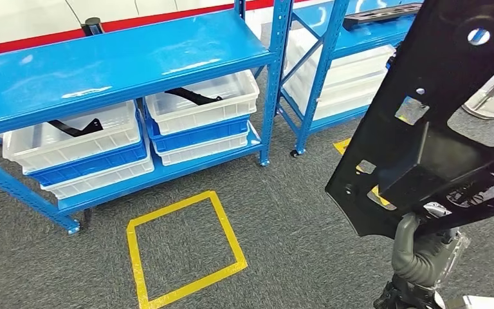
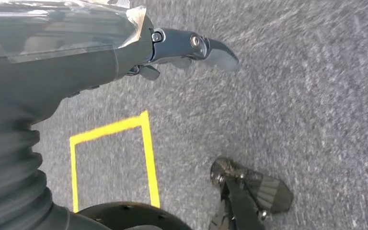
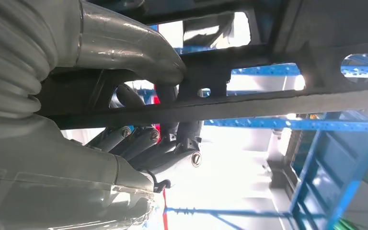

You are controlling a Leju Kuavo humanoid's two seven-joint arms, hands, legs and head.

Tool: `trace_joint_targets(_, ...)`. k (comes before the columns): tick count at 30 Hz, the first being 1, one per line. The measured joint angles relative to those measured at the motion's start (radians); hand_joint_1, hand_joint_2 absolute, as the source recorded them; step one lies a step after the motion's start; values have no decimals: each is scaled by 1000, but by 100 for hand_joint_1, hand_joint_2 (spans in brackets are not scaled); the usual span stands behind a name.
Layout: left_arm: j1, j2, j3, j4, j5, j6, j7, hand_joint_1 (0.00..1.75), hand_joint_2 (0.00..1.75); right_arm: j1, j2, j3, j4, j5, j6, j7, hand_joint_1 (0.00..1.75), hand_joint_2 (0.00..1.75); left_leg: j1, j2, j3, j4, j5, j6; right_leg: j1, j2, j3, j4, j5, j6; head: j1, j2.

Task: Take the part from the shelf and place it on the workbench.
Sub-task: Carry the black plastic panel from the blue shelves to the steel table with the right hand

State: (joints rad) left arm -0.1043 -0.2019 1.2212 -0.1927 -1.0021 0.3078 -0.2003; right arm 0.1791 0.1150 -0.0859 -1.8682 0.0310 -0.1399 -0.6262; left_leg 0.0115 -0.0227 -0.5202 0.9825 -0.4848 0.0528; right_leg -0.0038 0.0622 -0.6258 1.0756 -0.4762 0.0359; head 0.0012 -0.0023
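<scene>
At the left of the head view stands a blue metal shelf rack [image 1: 112, 61] with a broad bare top board. Its lower level carries stacked white and blue plastic bins [image 1: 77, 145]; two of the white ones each hold a thin black strip-shaped piece [image 1: 74, 127]. In front of the rack, a square outline of yellow tape [image 1: 183, 248] is stuck to the grey carpet floor [image 1: 296, 225]. A second blue rack [image 1: 334, 38] stands further right, with pale bins on its lower level and a flat dark piece on top.

The left hand [image 2: 172, 50] hangs over the carpet beside the yellow square, seen in its wrist view; its dark fingers [image 2: 215, 50] lie close together, slightly bent, holding nothing.

At the right of the head view, the large flat black plastic part [image 1: 424, 109], pierced with round and square holes, is held up off the floor and tilted, its upper end reaching the picture's top edge. The right hand [image 1: 424, 254] rises from below on a grey ribbed wrist cover and meets the part's lower edge. In the right wrist view, the right hand's thick grey thumb [image 3: 129, 45] lies over one side of a black bar of the part [image 3: 249, 103] while the darker fingers [image 3: 143, 143] curl against the other side, clamping it.
</scene>
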Motion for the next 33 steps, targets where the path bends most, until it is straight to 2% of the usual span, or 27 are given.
trace_joint_targets(2, 1, 0, 0, 0, 0, -1, 0, 0, 175, -2, 0, 0, 0, 1, 0, 0, 175, 175, -3, 32, -3, -1, 1, 3, -2, -40, -61, 131, -57, -2, 8, 0)
trace_joint_targets(3, 2, 0, 0, 0, 0, -2, 0, 0, 175, -2, 0, 1, 1, 1, 0, 0, 175, 175, -4, 47, -5, -1, 1, 3, -5, -47, -83, 184, -75, 1, 8, 0)
trace_joint_targets(4, 2, 0, 0, 0, 0, -2, 0, 0, 175, -1, 0, 1, 1, 1, 0, 0, 175, 175, -4, 61, -6, 0, 1, 2, -8, -51, -89, 205, -79, 8, 8, 0)
trace_joint_targets(5, 2, 0, 0, 0, 1, -1, 0, 0, 175, -1, 0, 0, 2, 1, 0, 0, 175, 175, -3, 74, -5, 0, 1, 2, -12, -56, -72, 182, -67, 18, 8, 0)
trace_joint_targets(6, 2, 0, 0, 0, 1, -1, 0, 0, 175, -1, 0, 0, 2, 1, 0, 0, 175, 175, -3, 86, -4, 0, 0, 0, -16, -67, -36, 122, -45, 29, 8, 0)
trace_joint_targets(7, 1, 0, 0, 0, 1, -1, 0, 0, 175, -1, 0, 0, 2, 1, 0, 0, 175, 175, -3, 97, -2, 0, -2, -3, -18, -88, 8, 43, -23, 36, 9, 0)
trace_joint_targets(8, 1, 0, 0, 0, 1, -1, 0, 0, 175, -2, 0, 0, 2, 1, 0, 0, 175, 175, -6, 107, 0, 2, -4, -9, -16, -107, 47, -24, -4, 37, 8, 0)
trace_joint_targets(9, 0, 0, 0, 0, 1, -2, 0, 0, 175, -3, 0, 0, 2, 1, 0, 0, 175, 175, -9, 116, 1, 3, -6, -14, -14, -119, 70, -67, 7, 32, 7, 0)
trace_joint_targets(10, 0, 0, 0, 0, 1, -2, 0, 0, 175, -3, 0, 0, 2, 1, 0, 0, 175, 175, -12, 123, 2, 4, -7, -20, -11, -124, 79, -85, 10, 24, 6, 0)
trace_joint_targets(12, -2, 0, -1, 0, -1, -2, 0, 0, 175, 0, 0, -1, 2, 1, 0, -1, 175, 175, -11, 137, 4, 4, -8, -30, -10, -104, 74, -83, 15, 8, 4, 0)
trace_joint_targets(13, -3, 0, -2, 0, -1, -2, 1, 0, 175, 2, 0, -1, 2, 0, 0, -2, 175, 175, -8, 131, 3, 9, -14, -36, -13, -94, 72, -84, 18, 2, 3, 0)
trace_joint_targets(15, -3, 0, -5, 0, -3, -4, 2, 0, 175, 4, 2, -2, 1, -2, -1, -3, 175, 175, -3, 86, -20, 67, -58, -46, -22, -75, 71, -87, 23, -14, 0, 0)
trace_joint_targets(16, -2, 0, -5, 0, -3, -4, 2, 0, 175, 6, 4, -3, 1, -3, -1, -3, 175, 175, -1, 56, -48, 131, -94, -49, -23, -65, 69, -87, 25, -20, -2, 0)
trace_joint_targets(17, 0, 0, -6, 0, -4, -4, 3, 0, 175, 8, 6, -3, 0, -5, -1, -4, 175, 175, 0, 36, -81, 204, -130, -50, -22, -55, 67, -87, 27, -25, -4, 0)
trace_joint_targets(18, 2, 0, -6, 0, -6, -5, 4, 0, 175, 13, 8, -5, 0, -6, -1, -4, 175, 175, 0, 28, -111, 267, -153, -51, -21, -44, 66, -87, 27, -27, -4, 0)
trace_joint_targets(19, 4, 1, -7, 0, -8, -5, 6, 0, 175, 17, 10, -6, 0, -7, 0, -5, 175, 175, 0, 24, -127, 300, -157, -51, -20, -31, 66, -86, 28, -28, -4, 0)
trace_joint_targets(20, 5, 1, -8, 0, -5, -5, 7, 0, 175, 22, 11, -8, 0, -6, 1, -5, 175, 175, 0, 22, -125, 292, -140, -50, -19, -18, 66, -85, 28, -28, -4, 0)
trace_joint_targets(21, 5, 2, -6, 0, 9, -5, 7, 0, 175, 25, 13, -10, -1, -5, 2, -6, 175, 175, 1, 17, -104, 246, -106, -48, -19, -5, 67, -84, 28, -27, -4, 0)
trace_joint_targets(22, 4, 3, 0, 0, 36, -5, 6, 0, 175, 28, 16, -13, -2, -2, 3, -6, 175, 175, 3, 1, -72, 179, -67, -45, -19, 9, 67, -82, 28, -27, -4, 0)
trace_joint_targets(23, 2, 3, 13, 0, 72, -3, 6, 0, 175, 31, 20, -16, -5, 1, 4, -7, 175, 175, 5, -29, -42, 112, -39, -42, -17, 21, 66, -79, 28, -25, -4, 0)
trace_joint_targets(25, 0, 4, 47, 0, 128, 2, 12, 0, 175, 39, 27, -23, -11, 5, 9, -9, 175, 175, 7, -71, -7, 34, -16, -38, -14, 44, 57, -75, 31, -17, -3, 0)
trace_joint_targets(26, 0, 5, 62, 0, 139, 4, 19, 0, 175, 46, 30, -27, -13, 6, 14, -10, 175, 175, 5, -76, -5, 24, -19, -35, -14, 56, 52, -75, 34, -9, -2, 0)
trace_joint_targets(27, -1, 6, 72, -1, 143, 6, 24, 0, 175, 53, 32, -31, -15, 6, 19, -10, 175, 175, 2, -63, -5, 22, -17, -31, -16, 68, 45, -77, 38, -1, -2, 0)
trace_joint_targets(28, -2, 6, 79, -1, 147, 7, 27, 0, 175, 60, 34, -36, -16, 6, 24, -12, 175, 175, 2, -50, -5, 18, -13, -24, -17, 69, 39, -75, 39, 5, -2, 0)
trace_joint_targets(30, -5, 8, 93, -2, 157, 14, 26, 0, 175, 67, 35, -42, -18, 7, 37, -15, 175, 175, 4, -22, -4, 10, -5, -10, -14, 22, 12, -35, 20, 8, 3, 0)
trace_joint_targets(32, -6, 8, 108, -2, 169, 23, 21, 0, 175, 65, 34, -43, -18, 5, 51, -18, 175, 175, 3, 11, -5, 7, -3, -3, -11, -37, -44, 83, -35, 2, 9, 0)
trace_joint_targets(33, -6, 7, 116, -2, 175, 28, 18, 0, 175, 63, 33, -43, -17, 2, 57, -19, 175, 175, 2, 29, -6, 7, -3, -2, -13, -45, -74, 149, -60, 2, 10, 0)
